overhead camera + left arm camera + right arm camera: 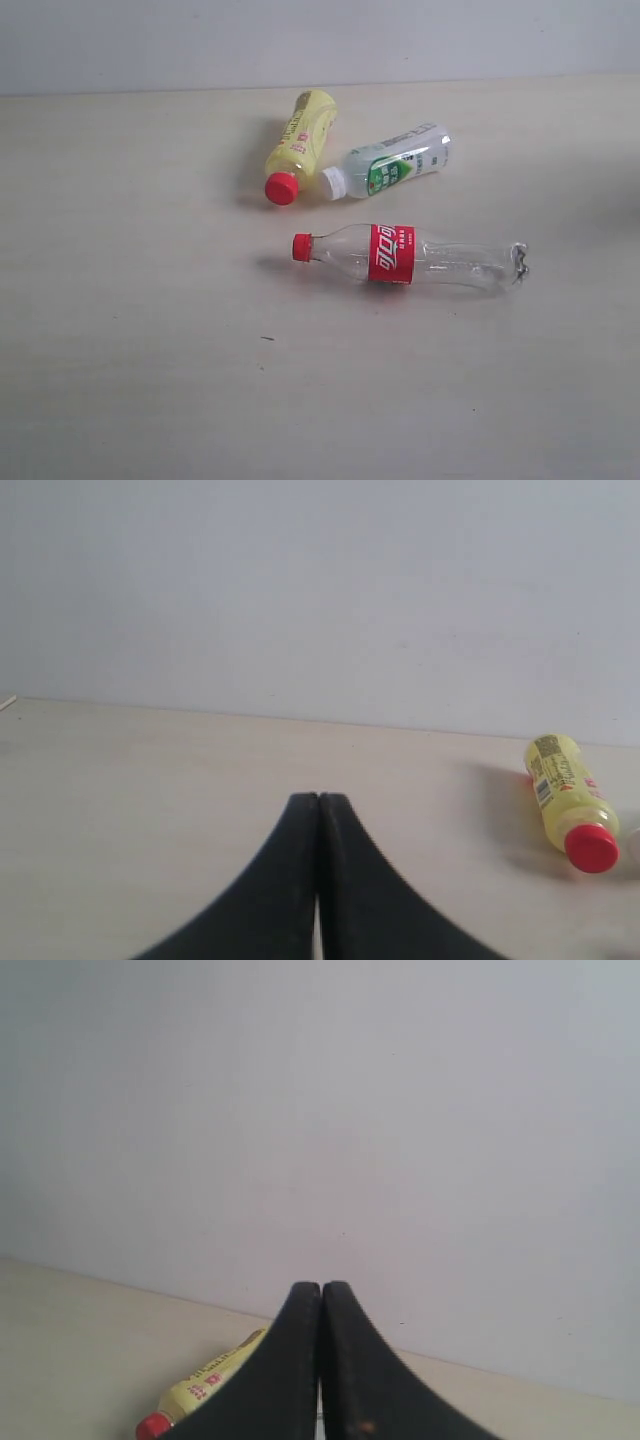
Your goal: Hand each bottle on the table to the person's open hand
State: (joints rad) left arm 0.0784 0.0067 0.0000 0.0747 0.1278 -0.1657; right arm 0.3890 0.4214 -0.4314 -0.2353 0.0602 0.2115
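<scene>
Three bottles lie on their sides on the pale beige table. The yellow bottle with a red cap is at the back, and the small clear bottle with a green label lies just right of it. Nearer the front lies the slim clear bottle with a red label. The squat white-labelled bottle is out of view. Neither gripper appears in the exterior view. My left gripper is shut on nothing, with the yellow bottle off to one side. My right gripper is shut and empty, partly hiding the yellow bottle.
A plain pale wall runs along the table's far edge. A small dark speck marks the table in front of the bottles. No hand is in view.
</scene>
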